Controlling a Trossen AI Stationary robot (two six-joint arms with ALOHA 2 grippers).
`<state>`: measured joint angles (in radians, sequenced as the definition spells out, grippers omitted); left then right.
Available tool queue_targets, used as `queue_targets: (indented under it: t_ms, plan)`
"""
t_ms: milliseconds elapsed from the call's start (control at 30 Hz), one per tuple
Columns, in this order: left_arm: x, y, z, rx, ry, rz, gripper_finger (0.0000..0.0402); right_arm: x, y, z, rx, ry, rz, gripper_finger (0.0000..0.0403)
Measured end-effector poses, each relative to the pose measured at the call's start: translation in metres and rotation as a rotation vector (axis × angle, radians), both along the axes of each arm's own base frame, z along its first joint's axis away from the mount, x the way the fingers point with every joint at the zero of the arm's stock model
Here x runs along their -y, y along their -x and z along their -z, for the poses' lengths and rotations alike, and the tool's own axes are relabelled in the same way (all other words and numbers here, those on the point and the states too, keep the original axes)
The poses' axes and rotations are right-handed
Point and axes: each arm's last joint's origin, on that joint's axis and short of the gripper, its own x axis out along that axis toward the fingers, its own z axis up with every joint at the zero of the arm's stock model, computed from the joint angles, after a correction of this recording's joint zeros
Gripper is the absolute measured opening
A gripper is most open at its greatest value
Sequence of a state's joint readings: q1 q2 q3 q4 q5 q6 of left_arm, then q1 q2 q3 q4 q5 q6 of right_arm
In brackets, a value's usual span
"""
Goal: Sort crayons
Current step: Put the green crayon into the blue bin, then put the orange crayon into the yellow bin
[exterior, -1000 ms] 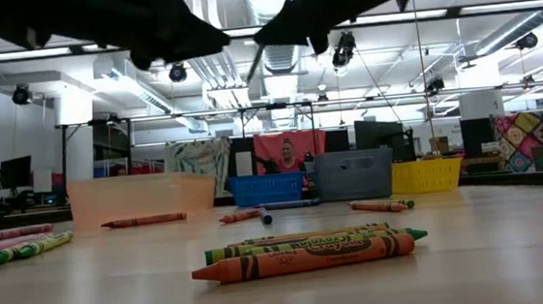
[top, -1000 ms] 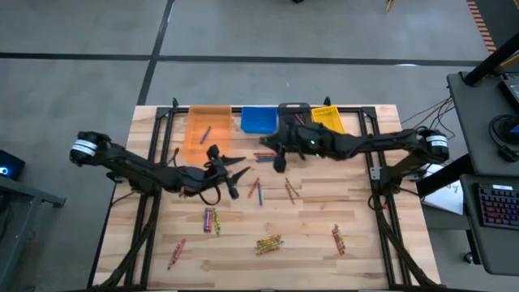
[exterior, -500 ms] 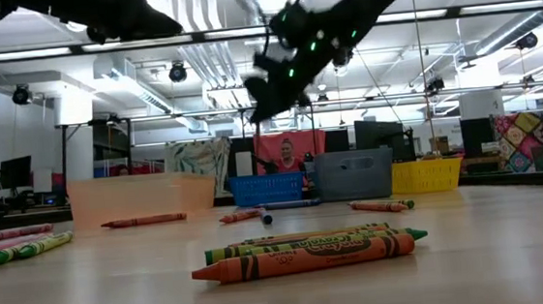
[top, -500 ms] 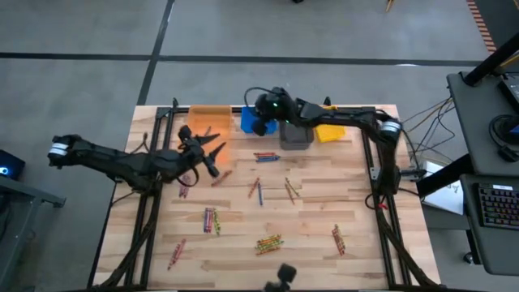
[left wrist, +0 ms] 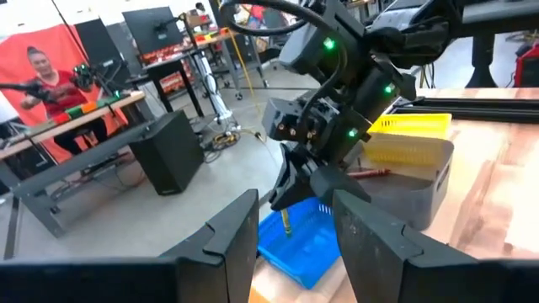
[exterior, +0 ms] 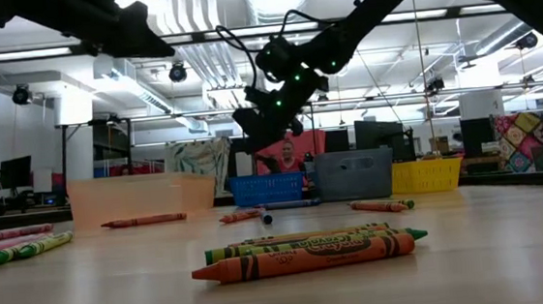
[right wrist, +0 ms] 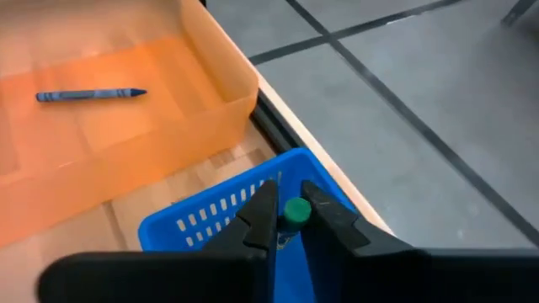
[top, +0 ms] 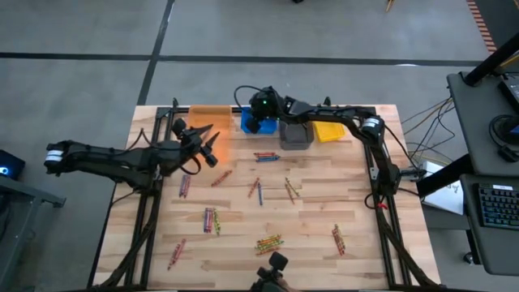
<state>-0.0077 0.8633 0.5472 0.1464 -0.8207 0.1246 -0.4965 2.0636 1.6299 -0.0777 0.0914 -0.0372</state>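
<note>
Front crayons (exterior: 309, 252): an orange one and a green one lie side by side nearest the low camera; the printed wrappers read "Crayola".
Loose crayons (top: 268, 242): small clusters spread over the table (top: 324, 203), all around the table's middle.
Left gripper (top: 203, 146): fingers spread, holding nothing, over the orange bin (top: 207, 118) at about 10 o'clock.
Blue crayon (right wrist: 91, 94): lies alone on the orange bin's floor.
Right gripper (right wrist: 288, 220): over the blue bin (right wrist: 210, 220) at 12 o'clock, fingers narrowly parted around a green crayon (right wrist: 296, 210), tip pointing down into the bin.
Grey bin (top: 296, 134) and yellow bin (top: 330, 130): next in the far row.
</note>
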Motion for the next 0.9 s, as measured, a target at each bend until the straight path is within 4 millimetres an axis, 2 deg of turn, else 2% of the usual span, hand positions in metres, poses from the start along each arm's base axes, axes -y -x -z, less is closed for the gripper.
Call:
queue_targets:
  t_ms: [200,333,500,633,767,900]
  plan:
    - [0.0,-0.006,0.006,-0.031,0.004,-0.003,0.0136,-0.001,0.0,0.001,0.016,-0.04,0.004,0.0103]
    - [-0.001,-0.008,0.008,-0.057,-0.01,-0.004,0.0136,-0.002,0.002,0.001,-0.003,-0.054,0.007,0.0127]
    - [-0.004,-0.007,0.006,-0.07,-0.037,-0.016,0.0136,-0.004,0.006,-0.01,-0.004,-0.049,0.004,0.013]
    - [-0.008,-0.004,0.003,-0.041,-0.031,-0.035,0.0136,-0.01,0.015,-0.027,-0.041,-0.055,-0.009,0.0126]
    - [-0.007,-0.001,0.0,-0.011,-0.02,-0.028,0.0136,-0.024,0.031,-0.049,-0.094,-0.093,-0.061,0.0126]
    - [-0.006,-0.003,-0.009,0.031,0.005,0.046,0.0136,-0.046,0.047,-0.06,-0.1,-0.125,-0.131,0.0129]
